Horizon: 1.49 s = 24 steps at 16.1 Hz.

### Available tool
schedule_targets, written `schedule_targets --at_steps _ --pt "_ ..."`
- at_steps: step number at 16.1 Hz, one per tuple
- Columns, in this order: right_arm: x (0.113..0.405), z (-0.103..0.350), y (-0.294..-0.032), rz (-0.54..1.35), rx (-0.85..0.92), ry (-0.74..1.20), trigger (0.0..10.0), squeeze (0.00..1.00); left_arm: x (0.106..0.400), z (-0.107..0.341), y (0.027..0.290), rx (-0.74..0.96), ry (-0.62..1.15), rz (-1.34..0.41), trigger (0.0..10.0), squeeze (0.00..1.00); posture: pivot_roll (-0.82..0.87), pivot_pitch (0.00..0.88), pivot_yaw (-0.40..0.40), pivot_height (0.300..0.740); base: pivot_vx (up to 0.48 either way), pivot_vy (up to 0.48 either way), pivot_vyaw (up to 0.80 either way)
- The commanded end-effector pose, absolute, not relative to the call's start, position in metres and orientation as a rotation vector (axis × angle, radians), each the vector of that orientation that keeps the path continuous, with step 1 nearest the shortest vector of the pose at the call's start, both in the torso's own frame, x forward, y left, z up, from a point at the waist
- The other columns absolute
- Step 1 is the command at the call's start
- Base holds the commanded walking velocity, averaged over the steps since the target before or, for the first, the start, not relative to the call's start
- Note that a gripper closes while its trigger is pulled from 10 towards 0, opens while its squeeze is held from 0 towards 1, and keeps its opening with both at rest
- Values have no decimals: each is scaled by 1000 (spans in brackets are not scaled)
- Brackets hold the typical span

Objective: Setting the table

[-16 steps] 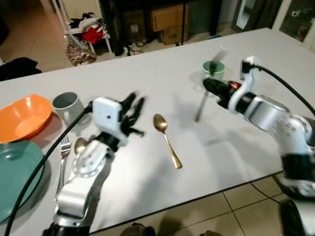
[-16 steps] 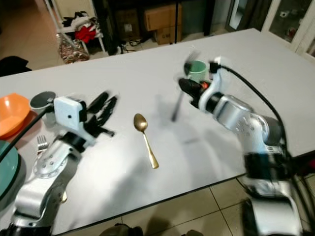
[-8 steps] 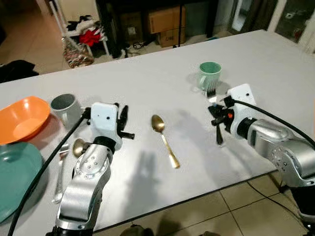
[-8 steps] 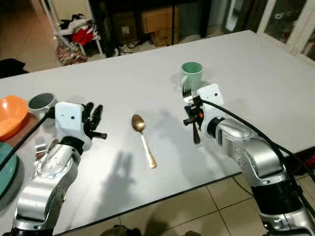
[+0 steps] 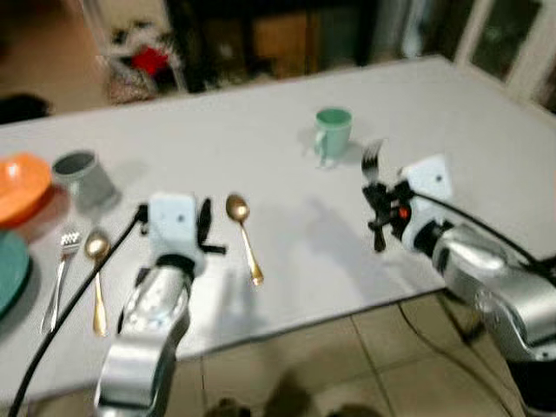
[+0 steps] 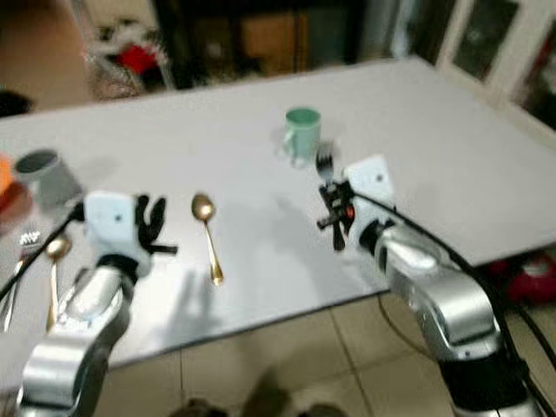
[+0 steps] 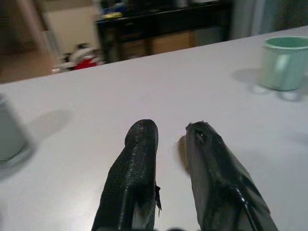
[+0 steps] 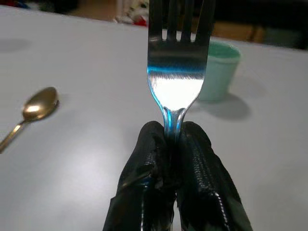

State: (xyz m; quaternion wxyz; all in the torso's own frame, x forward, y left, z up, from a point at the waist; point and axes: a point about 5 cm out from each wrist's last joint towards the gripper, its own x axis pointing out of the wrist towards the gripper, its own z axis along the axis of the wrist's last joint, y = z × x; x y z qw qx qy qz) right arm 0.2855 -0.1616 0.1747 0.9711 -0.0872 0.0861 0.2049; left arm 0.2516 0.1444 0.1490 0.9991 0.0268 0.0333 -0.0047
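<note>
My right gripper [image 5: 379, 207] is shut on the handle of a silver fork [image 5: 372, 158], holding it tines-up above the white table [image 5: 261, 113], near the table's right front. The right wrist view has the fork [image 8: 175, 77] rising from the closed fingertips [image 8: 155, 137]. A gold spoon [image 5: 244, 233] lies at the table's middle front. Just left of it my left gripper [image 5: 205, 233] hovers open and holds nothing; its two fingers [image 7: 139, 144] stand slightly apart. A mint green mug [image 5: 332, 130] stands behind the fork.
At the left lie a second fork [image 5: 59, 271] and a second gold spoon [image 5: 95, 280]. Beside them are a grey mug [image 5: 81, 174], an orange bowl [image 5: 19, 184] and a teal plate [image 5: 7, 276]. The table's front edge runs close below both arms, with tiled floor beyond.
The whole picture has shifted and blurred, so the camera moved. My right gripper swung the fork from beside the mug to an upright hold. My left gripper's fingers have stayed as far apart as before.
</note>
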Motion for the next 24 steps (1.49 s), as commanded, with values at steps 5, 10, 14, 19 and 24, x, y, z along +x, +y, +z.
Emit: schedule_targets --at_steps 5,10,14,19,24 --pt "286 173 -180 322 -180 167 10000 0 254 156 145 74 50 -13 10000 0 -109 37 101 740 0 378 429" --pt "282 170 -169 373 -255 160 10000 0 250 153 144 50 68 0 10000 0 -105 36 97 740 0 -96 160" --pt "284 170 -170 338 -227 154 10000 0 250 153 143 55 64 -4 10000 0 -108 41 92 740 0 -480 800" --pt "280 158 -178 265 -263 257 10000 0 251 151 142 71 74 -36 10000 0 -114 43 98 740 0 -192 159" --pt "261 146 -192 106 -110 404 10000 0 253 150 139 142 52 -144 10000 0 -128 48 116 740 0 0 0"
